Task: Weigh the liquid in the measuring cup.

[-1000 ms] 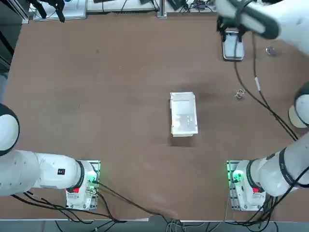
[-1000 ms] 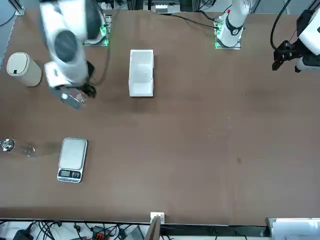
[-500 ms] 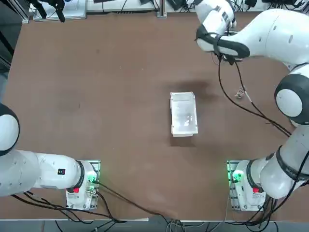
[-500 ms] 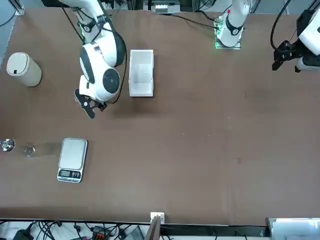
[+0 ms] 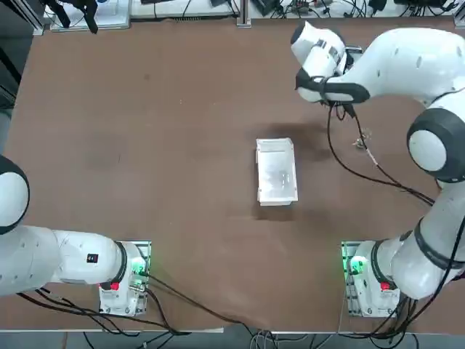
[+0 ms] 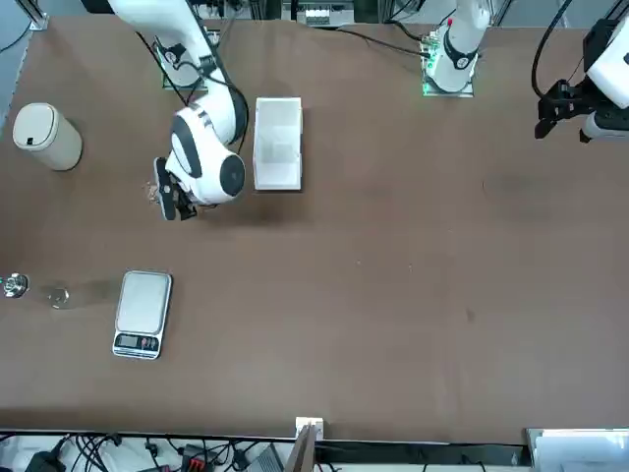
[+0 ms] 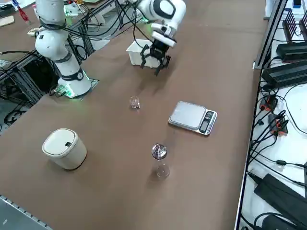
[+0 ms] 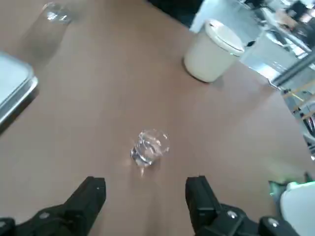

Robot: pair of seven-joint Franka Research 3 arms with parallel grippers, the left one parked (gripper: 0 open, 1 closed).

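The right gripper (image 8: 145, 196) is held above the table (image 5: 145, 145), its dark fingers (image 8: 91, 196) spread wide with nothing between them. The measuring cup (image 8: 149, 146), tiny, clear and glinting, stands just beyond them. Near the cup are seen a flat metal scale (image 7: 193, 117), a cream lidded canister (image 7: 64, 148) and a white rectangular box (image 5: 276, 171).

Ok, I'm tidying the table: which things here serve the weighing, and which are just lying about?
In use: measuring cup, scale, right tool (open, close by the cup).
Lying about: white box, cream lidded canister, clear shaker with a metal top.
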